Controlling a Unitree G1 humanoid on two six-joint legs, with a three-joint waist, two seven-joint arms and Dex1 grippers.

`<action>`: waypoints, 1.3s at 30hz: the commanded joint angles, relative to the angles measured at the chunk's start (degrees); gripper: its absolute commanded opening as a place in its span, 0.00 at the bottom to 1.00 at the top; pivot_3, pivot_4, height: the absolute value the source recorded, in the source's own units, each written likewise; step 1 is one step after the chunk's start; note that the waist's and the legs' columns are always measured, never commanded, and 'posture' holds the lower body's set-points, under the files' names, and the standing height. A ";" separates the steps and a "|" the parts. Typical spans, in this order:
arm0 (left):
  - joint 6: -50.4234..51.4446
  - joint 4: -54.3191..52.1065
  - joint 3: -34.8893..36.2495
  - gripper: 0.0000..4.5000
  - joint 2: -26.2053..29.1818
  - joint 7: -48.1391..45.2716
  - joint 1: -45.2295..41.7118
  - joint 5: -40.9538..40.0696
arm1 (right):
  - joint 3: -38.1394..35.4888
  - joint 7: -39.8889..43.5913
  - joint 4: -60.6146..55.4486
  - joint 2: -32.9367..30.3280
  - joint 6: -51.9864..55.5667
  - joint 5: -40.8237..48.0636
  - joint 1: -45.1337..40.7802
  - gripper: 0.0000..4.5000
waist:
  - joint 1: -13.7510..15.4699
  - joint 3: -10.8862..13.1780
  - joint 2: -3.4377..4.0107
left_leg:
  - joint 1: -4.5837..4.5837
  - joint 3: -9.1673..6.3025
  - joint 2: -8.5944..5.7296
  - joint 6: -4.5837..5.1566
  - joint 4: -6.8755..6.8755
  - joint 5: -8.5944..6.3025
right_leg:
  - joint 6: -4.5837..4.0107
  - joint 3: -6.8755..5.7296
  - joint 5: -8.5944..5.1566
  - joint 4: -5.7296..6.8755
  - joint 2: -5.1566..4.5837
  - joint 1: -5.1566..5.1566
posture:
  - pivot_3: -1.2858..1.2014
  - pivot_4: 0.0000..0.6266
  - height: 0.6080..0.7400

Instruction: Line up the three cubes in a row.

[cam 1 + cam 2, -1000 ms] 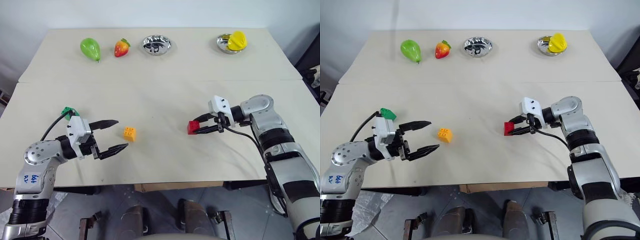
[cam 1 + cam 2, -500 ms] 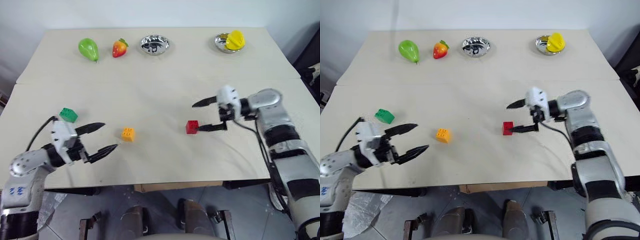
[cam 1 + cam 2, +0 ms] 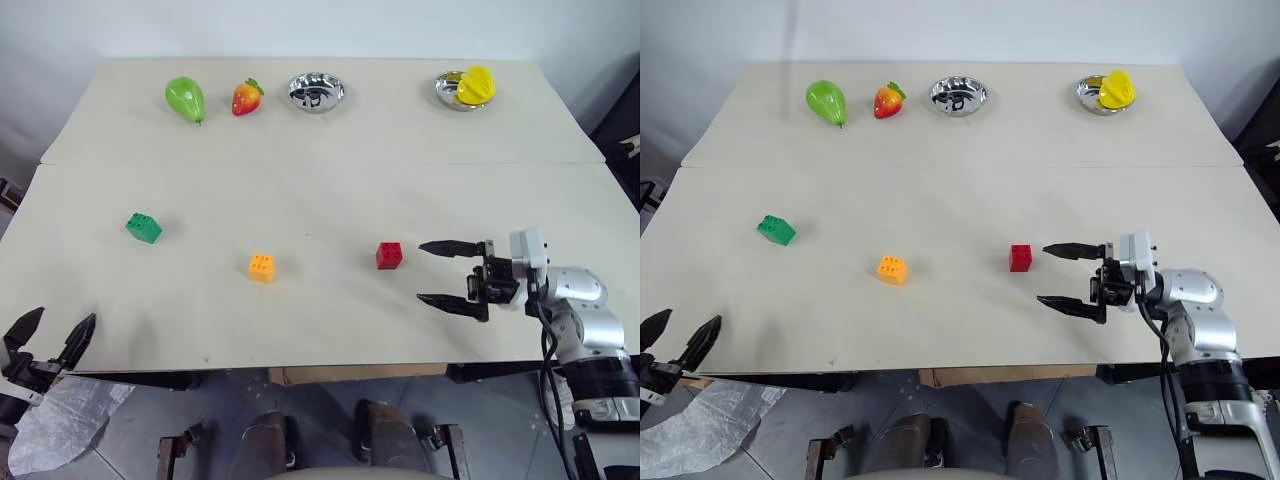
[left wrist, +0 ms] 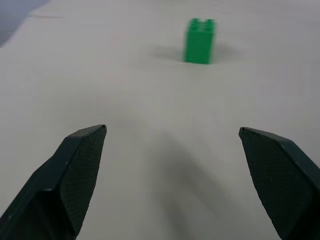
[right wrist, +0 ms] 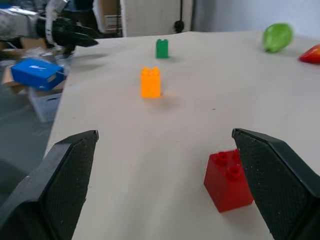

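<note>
The right gripper [image 3: 448, 272] had let go of the red cube [image 3: 389, 255] and drawn back; its fingers stood wide apart, the cube resting on the table [image 3: 330, 170] just beyond its tips. The left gripper [image 3: 50, 338] had pulled away to the table's near edge, also spread and empty. The orange cube [image 3: 261, 267] and green cube [image 3: 143, 227] lay farther off, forming a loose, slanting row.

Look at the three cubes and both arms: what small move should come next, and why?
Probably nudge the green cube nearer the table's front edge with the left gripper. It sits farther back than the orange cube and red cube, which lie roughly level. Both grippers stand open, holding nothing.
</note>
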 commanded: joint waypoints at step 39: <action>0.18 26.52 -23.34 0.32 12.83 -5.51 -42.40 9.87 | -2.73 -3.11 -12.09 2.34 3.88 -1.64 1.29 1.00 | 0.15 0.03 -0.12 | -0.03 0.18 -0.02 0.03 0.31 -0.08 | -0.04 -0.51 -0.01 0.33 0.05 -0.07 | 0.52 0.24 1.00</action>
